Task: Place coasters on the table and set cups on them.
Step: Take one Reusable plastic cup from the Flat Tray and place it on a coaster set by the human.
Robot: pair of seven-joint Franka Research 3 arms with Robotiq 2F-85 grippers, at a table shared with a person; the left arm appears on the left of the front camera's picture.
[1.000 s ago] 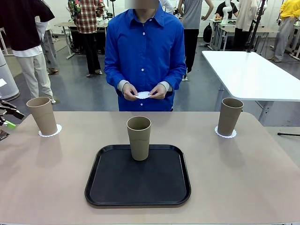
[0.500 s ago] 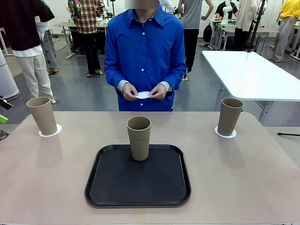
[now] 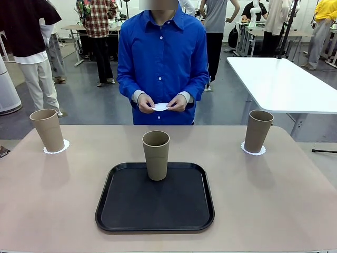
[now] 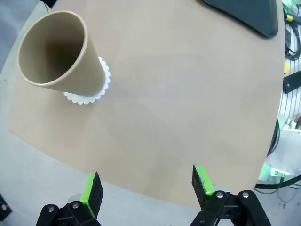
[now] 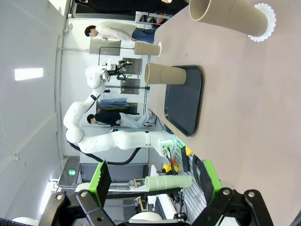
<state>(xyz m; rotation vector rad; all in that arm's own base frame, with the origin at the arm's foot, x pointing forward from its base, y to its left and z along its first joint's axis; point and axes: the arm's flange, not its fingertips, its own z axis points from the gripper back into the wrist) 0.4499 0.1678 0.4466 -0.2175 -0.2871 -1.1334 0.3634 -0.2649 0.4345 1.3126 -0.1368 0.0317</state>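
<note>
Here the left gripper [image 4: 146,183] is seen spread wide, empty, over the table [image 4: 188,103] edge; the right gripper [image 5: 154,175] is likewise parted. The left cup [image 3: 47,129] and right cup [image 3: 259,130] are set on coasters [image 3: 64,146], the middle cup [image 3: 156,154] on the black tray [image 3: 174,211]; a third coaster [image 3: 161,107] is held in the person's hands [image 3: 145,103].

1. I see the tray [image 3: 158,211] lying on the table [image 3: 274,200], in the middle, nearer my edge.
2. The middle cup [image 3: 156,155] stands in the tray, at its far rim.
3. At far left, the left cup [image 3: 47,129] stands on the left coaster [image 3: 62,148].
4. At far right, the right cup [image 3: 258,130] stands on the right coaster [image 3: 253,152].
5. Behind the far edge, a person [image 3: 162,58] stands holding the third coaster [image 3: 161,107].
6. A second table [image 3: 284,84] lies behind, to my right.
</note>
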